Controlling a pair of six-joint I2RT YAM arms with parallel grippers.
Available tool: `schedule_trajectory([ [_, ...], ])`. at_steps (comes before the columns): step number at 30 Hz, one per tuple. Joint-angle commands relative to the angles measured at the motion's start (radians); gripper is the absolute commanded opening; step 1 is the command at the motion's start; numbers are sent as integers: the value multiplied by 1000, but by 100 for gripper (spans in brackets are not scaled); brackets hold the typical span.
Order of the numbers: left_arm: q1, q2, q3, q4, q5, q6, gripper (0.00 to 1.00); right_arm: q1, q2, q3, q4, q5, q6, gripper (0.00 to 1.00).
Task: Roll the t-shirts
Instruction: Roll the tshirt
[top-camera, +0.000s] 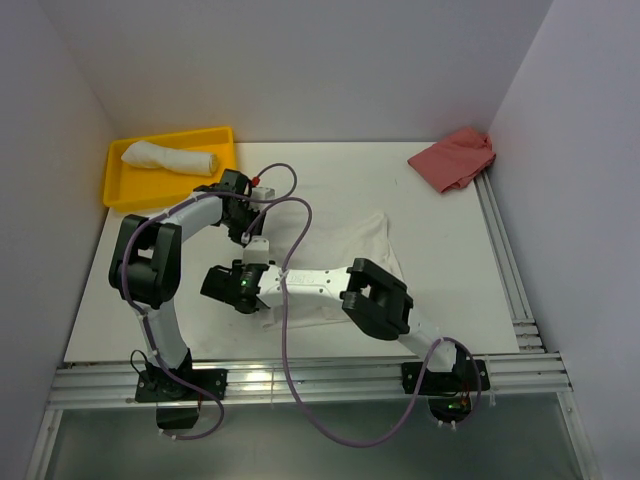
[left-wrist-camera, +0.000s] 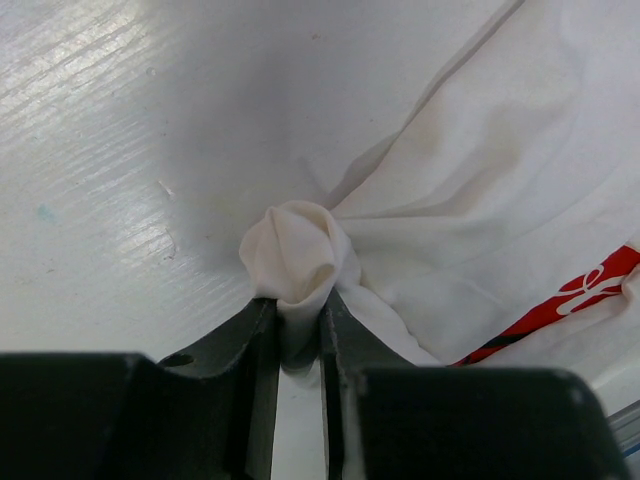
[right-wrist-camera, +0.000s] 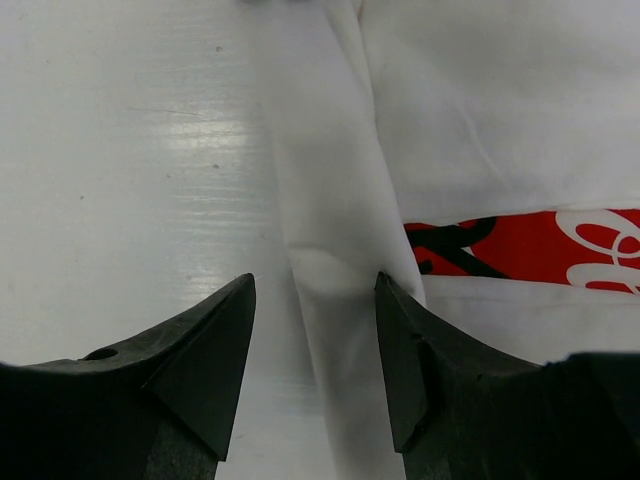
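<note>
**Corner pinched, edge straddled**

A bunched corner of the white t-shirt (left-wrist-camera: 480, 200), laid on the table (top-camera: 450, 260), is clamped by the left gripper (left-wrist-camera: 298, 320). The jaws of the right gripper (right-wrist-camera: 315, 300) are set apart astride a folded edge.

Robot lab cell, plain white walls (top-camera: 300, 60), white table (top-camera: 340, 190), aluminium rails (top-camera: 300, 380)

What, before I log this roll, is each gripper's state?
Left gripper: shut on a bunched edge of the t-shirt.
Right gripper: open over a fold of it.

Two t-shirts (top-camera: 372, 236) (top-camera: 170, 157), one tray (top-camera: 122, 196), one cloth (top-camera: 455, 158)
</note>
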Motion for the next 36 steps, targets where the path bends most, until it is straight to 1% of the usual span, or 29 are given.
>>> schedule_trajectory([
  [1, -8, 12, 40, 3, -12, 0, 22, 13, 10, 3, -92, 69, 35, 59],
  [4, -10, 14, 42, 1, -13, 0, 26, 22, 19, 20, -121, 89, 39, 60],
  [7, -11, 14, 45, 0, -16, 0, 32, 24, 42, 32, -146, 77, 42, 60],
  [12, -10, 15, 47, 0, -16, 0, 43, 25, 57, 14, -137, 39, 41, 60],
  [16, -11, 18, 59, -6, -7, 3, 51, 25, 54, -6, -121, 22, 44, 57],
  [17, -11, 18, 65, -8, -4, 4, 53, 25, 53, -14, -118, 20, 42, 54],
  [18, -11, 17, 69, -11, -1, 4, 54, 24, 47, -17, -111, 20, 41, 43],
  [20, -10, 15, 85, -19, 7, 10, 57, 24, 39, -35, -74, 2, 20, 35],
  [21, -7, 14, 91, -23, 17, 10, 58, 19, 27, -45, -55, -10, 10, 28],
  [24, 13, 8, 123, -43, 37, 15, 62, 1, -24, -123, 52, -61, -17, 18],
  [25, 19, 5, 131, -49, 51, 18, 64, -5, -45, -158, 155, -82, -28, 17],
  [26, 27, 3, 145, -57, 57, 20, 65, -15, -68, -249, 225, -146, -49, 15],
  [27, 47, 0, 151, -62, 64, 24, 66, -25, -122, -303, 300, -177, -59, 15],
  [28, 55, 1, 163, -68, 79, 24, 66, -50, -148, -360, 462, -220, -66, 14],
  [29, 65, -2, 168, -69, 90, 30, 66, -62, -195, -464, 544, -300, -71, 13],
  [30, 84, -5, 169, -77, 94, 32, 67, -79, -214, -511, 622, -343, -67, 13],
  [31, 93, -8, 171, -80, 102, 35, 67, -106, -228, -555, 765, -383, -60, 13],
  [32, 101, -11, 171, -82, 114, 38, 67, -120, -240, -627, 835, -417, -42, 13],
  [33, 116, -18, 168, -83, 119, 40, 67, -134, -252, -653, 892, -482, -33, 13],
  [34, 121, -22, 163, -85, 123, 40, 67, -143, -256, -676, 990, -506, -25, 13],
  [36, 130, -31, 149, -88, 134, 50, 67, -169, -254, -721, 1070, -568, 1, 13],
])
